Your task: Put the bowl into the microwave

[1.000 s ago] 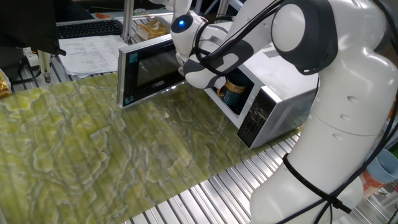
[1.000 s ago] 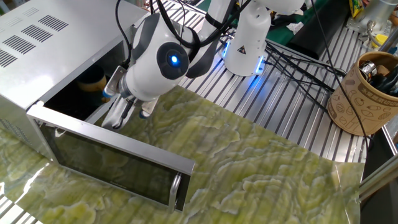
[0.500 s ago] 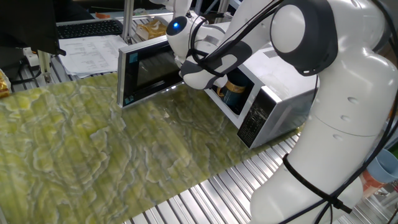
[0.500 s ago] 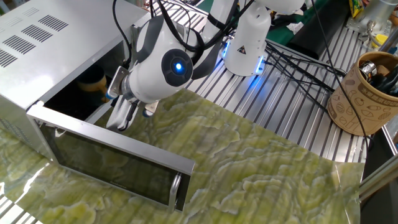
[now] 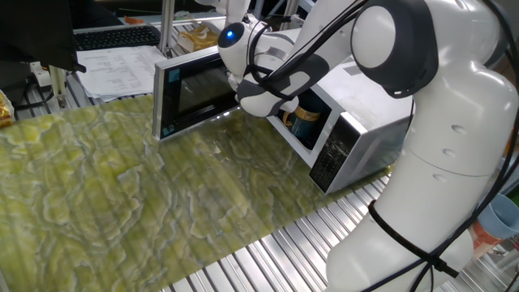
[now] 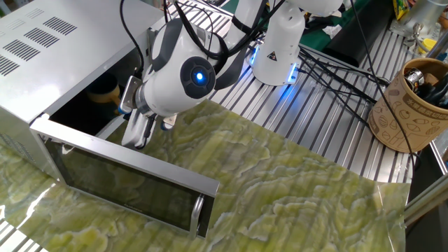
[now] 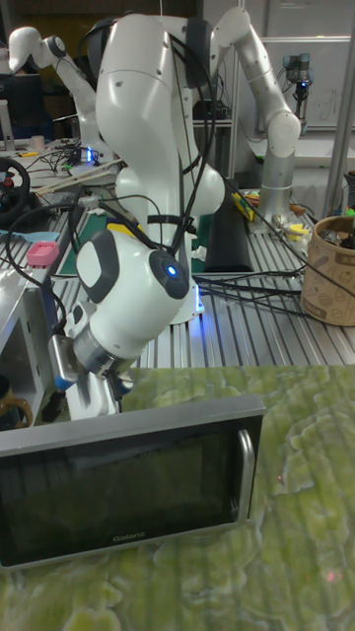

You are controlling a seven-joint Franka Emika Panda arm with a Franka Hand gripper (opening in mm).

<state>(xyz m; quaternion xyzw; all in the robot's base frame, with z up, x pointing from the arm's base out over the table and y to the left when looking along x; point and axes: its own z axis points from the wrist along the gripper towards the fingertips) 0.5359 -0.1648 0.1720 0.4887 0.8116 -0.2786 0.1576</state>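
Observation:
The white microwave [image 5: 369,113] stands with its silver-framed glass door [image 5: 190,93] swung wide open. The dark teal bowl [image 5: 306,120] sits upright inside the cavity, and it also shows as a dark shape in the opening [image 6: 105,89] and at the left edge [image 7: 12,409]. My gripper [image 6: 137,133] hangs just outside the opening, between the cavity and the door, with its fingers [image 7: 91,394] pointing down. It is open, holds nothing and is apart from the bowl. In the view from the microwave's front, my wrist hides the fingertips.
A green marbled cloth [image 5: 122,195] covers the table in front of the microwave. A brown patterned pot with tools [image 6: 413,105] stands at the right, and a second robot's base [image 6: 276,49] with cables stands behind. Papers and a keyboard [image 5: 113,49] lie at the back.
My wrist has turned and shifted slightly away from the cavity, toward the door. The bowl has stayed where it sits inside the microwave.

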